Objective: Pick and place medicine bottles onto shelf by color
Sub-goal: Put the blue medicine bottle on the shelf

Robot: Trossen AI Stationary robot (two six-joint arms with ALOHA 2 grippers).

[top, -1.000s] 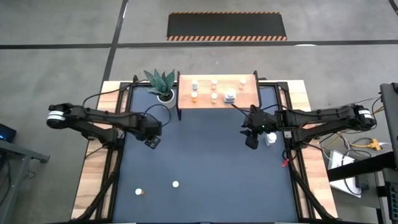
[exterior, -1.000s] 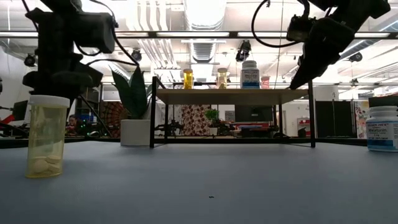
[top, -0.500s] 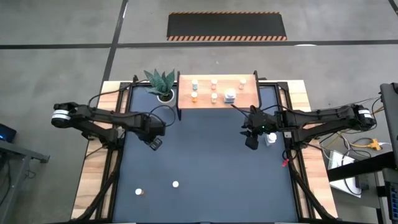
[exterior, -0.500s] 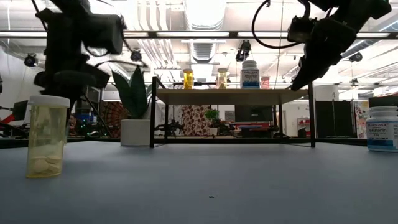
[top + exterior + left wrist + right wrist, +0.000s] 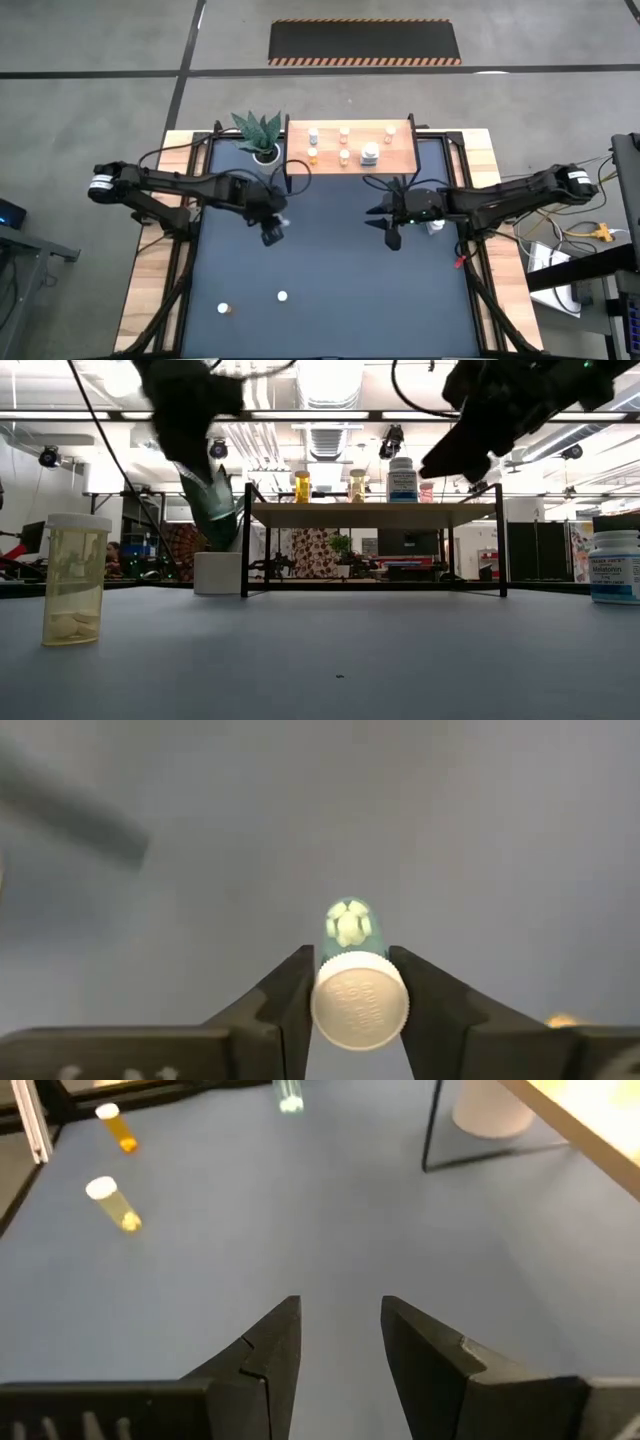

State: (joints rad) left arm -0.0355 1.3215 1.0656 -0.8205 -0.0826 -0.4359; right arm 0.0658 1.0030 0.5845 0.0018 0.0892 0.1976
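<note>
Your two arms are dark, slim and jointed, each with a white-and-silver collar near its base and thin black cables looping along the links. Each gripper, left gripper (image 5: 347, 1005) and right gripper (image 5: 340, 1342), ends in two matte black wedge-shaped fingers.

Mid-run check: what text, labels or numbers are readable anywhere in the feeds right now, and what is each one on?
Nothing reads clearly enough to quote.
White bottle at the table's right edge: blue-banded label, print too blurred.
Large white bottle on the shelf: label too small.
Cap of the bottle in the left tool: raised lettering, illegible.
Yellow bottle nearby: no label visible.
</note>
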